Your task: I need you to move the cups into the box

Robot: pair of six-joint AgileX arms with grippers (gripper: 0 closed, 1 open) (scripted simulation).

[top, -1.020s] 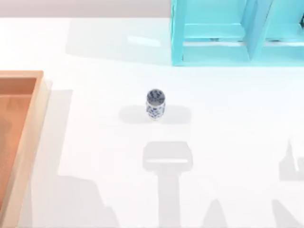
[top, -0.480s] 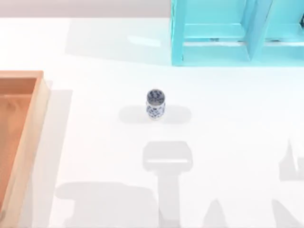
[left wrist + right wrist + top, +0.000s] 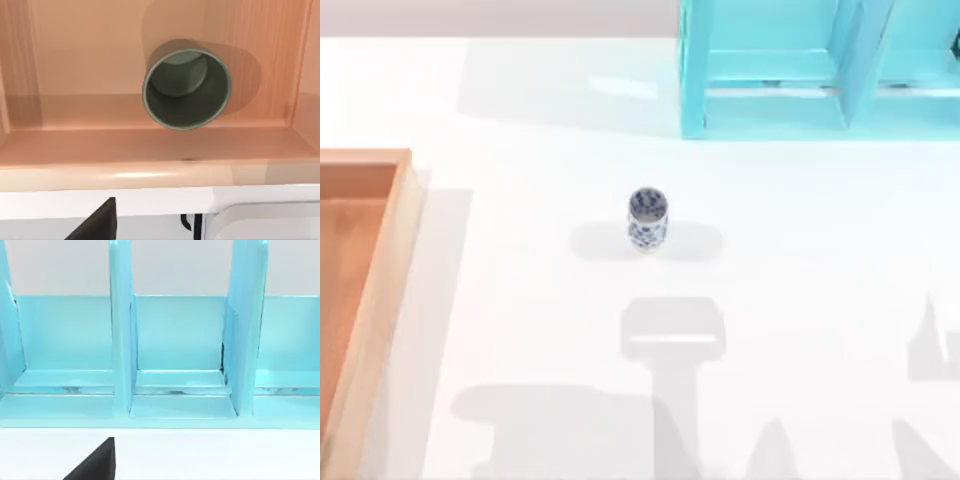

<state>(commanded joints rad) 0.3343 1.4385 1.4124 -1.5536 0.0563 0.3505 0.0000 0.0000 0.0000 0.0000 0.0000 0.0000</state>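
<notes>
The white cup with the blue floral pattern (image 3: 647,219) stands upright near the middle of the white table. The box (image 3: 382,290), with a tan rim and an orange-brown inside, lies at the table's left edge. In the left wrist view the dark olive-grey cup (image 3: 186,87) stands upright inside the box (image 3: 150,172), close to one of its walls. A dark part of my left gripper (image 3: 99,224) shows just outside the box's rim, apart from that cup. A dark part of my right gripper (image 3: 97,463) faces the shelf unit, holding nothing that shows.
A turquoise shelf unit (image 3: 820,70) with open compartments stands at the back right of the table; the right wrist view looks straight at the shelf unit (image 3: 175,350). Arm shadows fall across the table's front.
The broad shadow at the table's front left has shifted and spread to the right. The floral cup and the box have not moved.
</notes>
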